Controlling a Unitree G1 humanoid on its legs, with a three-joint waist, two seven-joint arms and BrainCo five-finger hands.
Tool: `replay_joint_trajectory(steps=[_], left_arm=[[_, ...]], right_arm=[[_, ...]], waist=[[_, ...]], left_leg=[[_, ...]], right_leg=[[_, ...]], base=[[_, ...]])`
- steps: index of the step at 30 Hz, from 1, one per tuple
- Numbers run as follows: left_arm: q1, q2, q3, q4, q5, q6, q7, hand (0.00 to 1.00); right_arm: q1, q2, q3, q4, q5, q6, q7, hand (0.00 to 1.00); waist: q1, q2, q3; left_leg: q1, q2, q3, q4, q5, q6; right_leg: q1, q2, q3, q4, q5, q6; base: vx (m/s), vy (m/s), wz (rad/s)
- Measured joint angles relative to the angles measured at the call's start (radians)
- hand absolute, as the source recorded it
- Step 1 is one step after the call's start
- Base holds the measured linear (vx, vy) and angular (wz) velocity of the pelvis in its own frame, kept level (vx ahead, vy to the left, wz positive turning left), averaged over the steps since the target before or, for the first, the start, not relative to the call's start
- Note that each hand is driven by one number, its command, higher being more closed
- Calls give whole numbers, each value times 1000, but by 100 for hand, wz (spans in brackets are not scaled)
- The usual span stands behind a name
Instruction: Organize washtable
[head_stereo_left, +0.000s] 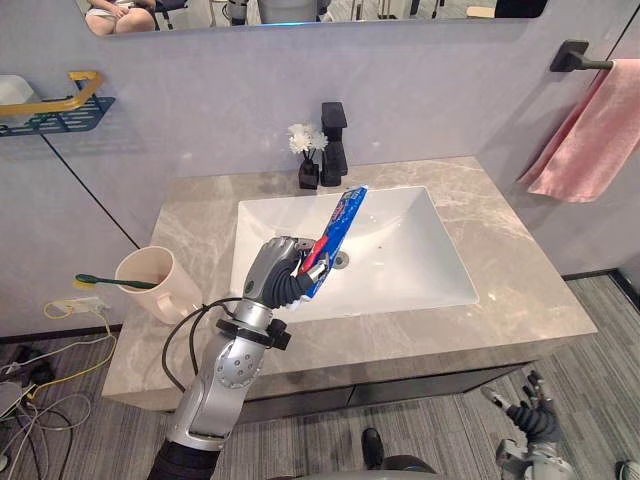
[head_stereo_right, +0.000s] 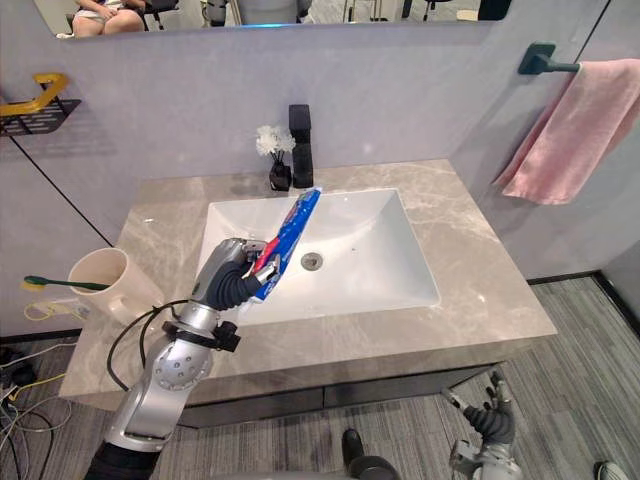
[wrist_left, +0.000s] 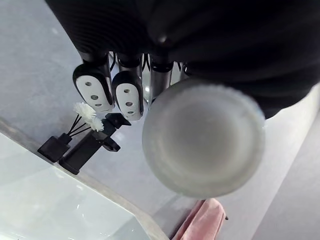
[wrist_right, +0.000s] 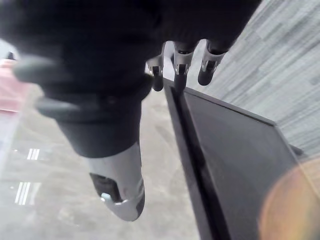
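Note:
My left hand is shut on a blue and red toothpaste tube and holds it slanted above the left part of the white sink. The tube's round white cap sits close to the camera in the left wrist view, beside the curled fingers. A beige cup with a green toothbrush lying across its rim stands on the left of the marble counter. My right hand hangs low in front of the cabinet, its fingers relaxed and holding nothing.
A black faucet and a small black vase of white flowers stand behind the sink. A pink towel hangs on the right wall. A blue and gold shelf is fixed at the upper left.

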Motion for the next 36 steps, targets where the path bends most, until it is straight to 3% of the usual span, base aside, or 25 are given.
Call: replay_joint_trajectory(steps=[5,10,13,15,20,24,36], left_arm=[[9,-11,5,-47,0,0,-12,100],[23,-19,7,-73,-20,-2,-30,100],[29,-18,6,-76,-30,-3,-33,100],[32,-17,-1,-92,-51,-6,-34,100],[30,-15,-14,-132,-88,-12,-31,100],[16,-11,-50,-132,-103,-16,-30,100],[-12,-4,-84,-132,-127,-17,12,100]], right_arm=[[8,-24,-105,-227,-10,1,41,0],[-56,-100,-120,-357,-2,-23,62,0],[-167,-164,-35,-358,51,-67,60,0],[-258,-219,94,-358,100,-97,64,0],[-426,-283,246,-358,226,-122,85,0],[-478,-295,319,-348,321,-123,106,0],[-572,-294,527,-253,509,-96,148,0]], waist=[[2,-8,1],[5,-12,-1],[15,-14,-1],[38,-14,-1],[71,-13,-6],[92,-12,-13],[97,-28,-44]], left_leg=[[-4,0,6,2,0,-1],[-10,3,13,16,-7,-2],[-10,0,13,21,-14,3],[-13,-2,9,24,-15,5],[-43,-6,-50,35,-12,6],[-55,-16,-95,34,-6,14],[-83,-55,-156,15,29,39]], right_leg=[[-15,2,7,1,2,0],[-15,3,15,4,12,-6],[-14,3,15,4,12,-4],[-14,0,12,4,11,-2],[-13,-14,-52,4,9,1],[-5,-25,-108,4,9,1],[-8,-69,-188,4,9,1]], base=[[-21,-4,-8],[29,15,-6],[0,0,0],[-24,8,6],[-1,-6,34],[21,8,36],[-22,22,18]])
